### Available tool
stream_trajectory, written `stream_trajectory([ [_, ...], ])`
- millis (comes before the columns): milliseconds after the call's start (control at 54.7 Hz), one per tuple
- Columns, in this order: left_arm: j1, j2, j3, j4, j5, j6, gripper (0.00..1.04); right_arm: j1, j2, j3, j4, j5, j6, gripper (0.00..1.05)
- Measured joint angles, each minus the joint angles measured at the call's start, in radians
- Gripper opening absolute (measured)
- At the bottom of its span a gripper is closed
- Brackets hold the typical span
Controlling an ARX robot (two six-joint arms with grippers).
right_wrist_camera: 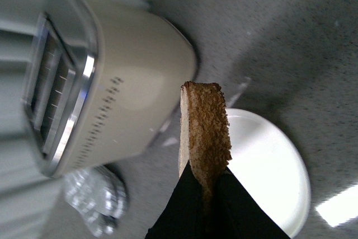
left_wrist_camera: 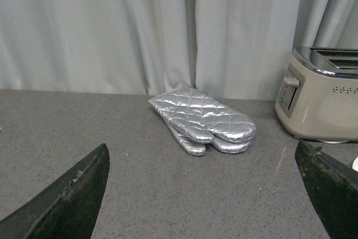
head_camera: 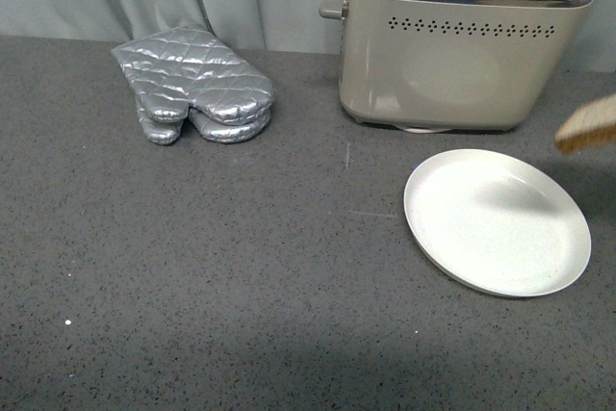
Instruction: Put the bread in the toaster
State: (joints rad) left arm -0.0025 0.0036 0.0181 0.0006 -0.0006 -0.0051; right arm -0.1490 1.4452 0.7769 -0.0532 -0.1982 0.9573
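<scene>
black fingers (right_wrist_camera: pixel 179 208) of the right gripper (right_wrist_camera: pixel 207 173) pinch the light brown wholewheat bread slice (right_wrist_camera: pixel 204 130) by one edge, holding it in the air beside the round white plate (head_camera: pixel 496 223), probably so the free crust can go first into the slots of the beige two-slot metal toaster (head_camera: pixel 452 64) standing just behind the plate on the grey speckled worktop (head_camera: pixel 192 267). the left gripper (left_wrist_camera: pixel 201 194) is held high, fingers spread wide and empty, facing the silver quilted oven mitt (head_camera: pixel 197 93), seemingly kept out of the way.
</scene>
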Motion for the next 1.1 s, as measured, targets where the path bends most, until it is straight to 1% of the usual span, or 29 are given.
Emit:
stream_trajectory([
  [55, 0.0, 0.0, 0.0, 0.0, 0.0, 0.0, 0.98, 0.055, -0.056, 0.032, -0.014, 0.086, 0.112, 0.01],
  [128, 0.0, 0.0, 0.0, 0.0, 0.0, 0.0, 0.98, 0.149, -0.084, 0.117, -0.034, 0.252, 0.27, 0.01],
  [219, 0.0, 0.0, 0.0, 0.0, 0.0, 0.0, 0.98, 0.206, -0.063, 0.181, -0.064, 0.348, 0.365, 0.01],
  [256, 0.0, 0.0, 0.0, 0.0, 0.0, 0.0, 0.98, 0.235, -0.042, 0.218, -0.073, 0.397, 0.404, 0.01],
  [274, 0.0, 0.0, 0.0, 0.0, 0.0, 0.0, 0.98, 0.252, -0.022, 0.249, -0.09, 0.44, 0.442, 0.01],
  [384, 0.0, 0.0, 0.0, 0.0, 0.0, 0.0, 0.98, 0.311, 0.082, 0.38, -0.143, 0.511, 0.587, 0.01],
  [493, 0.0, 0.0, 0.0, 0.0, 0.0, 0.0, 0.98, 0.355, 0.157, 0.471, -0.186, 0.553, 0.66, 0.01],
  [621, 0.0, 0.0, 0.0, 0.0, 0.0, 0.0, 0.98, 0.393, 0.23, 0.55, -0.219, 0.589, 0.706, 0.01],
  [731, 0.0, 0.0, 0.0, 0.0, 0.0, 0.0, 0.98, 0.418, 0.296, 0.616, -0.263, 0.598, 0.744, 0.01],
  [804, 0.0, 0.0, 0.0, 0.0, 0.0, 0.0, 0.98, 0.429, 0.342, 0.658, -0.27, 0.611, 0.761, 0.01],
  [950, 0.0, 0.0, 0.0, 0.0, 0.0, 0.0, 0.98, 0.435, 0.425, 0.753, -0.335, 0.635, 0.792, 0.01],
  [1097, 0.0, 0.0, 0.0, 0.0, 0.0, 0.0, 0.98, 0.438, 0.441, 0.764, -0.351, 0.643, 0.804, 0.01],
])
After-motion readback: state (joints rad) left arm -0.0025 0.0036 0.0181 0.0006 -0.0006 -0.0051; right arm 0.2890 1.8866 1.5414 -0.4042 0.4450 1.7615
